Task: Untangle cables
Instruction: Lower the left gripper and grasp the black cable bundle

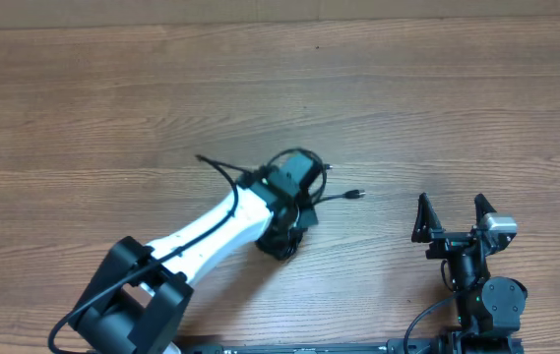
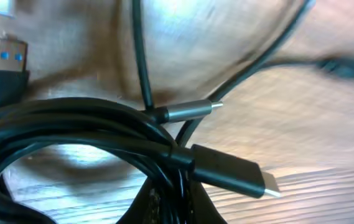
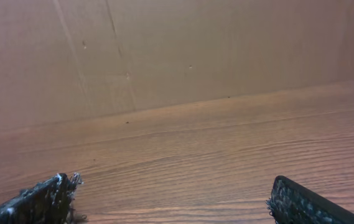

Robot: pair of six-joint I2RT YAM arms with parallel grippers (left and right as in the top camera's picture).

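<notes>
Arm [image 1: 211, 226] diagonal, apparently down on cables [image 2: 71, 115]

Left arm [image 1: 211, 231] reaches mid-table; right arm [image 1: 476, 290] rests at the near edge

From the near left corner of the tabletop [image 1: 407, 88], the left arm stretches toward the middle, the left gripper [image 1: 297, 185] pinched tight on the cables [image 1: 343, 197]. The right gripper [image 1: 453, 214] sits right of centre, fingers spread wide and pointing at the far edge.

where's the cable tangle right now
In the overhead view the cables lie bunched near the middle of the table, under the left gripper, with one plug end trailing right toward the right gripper.
</notes>
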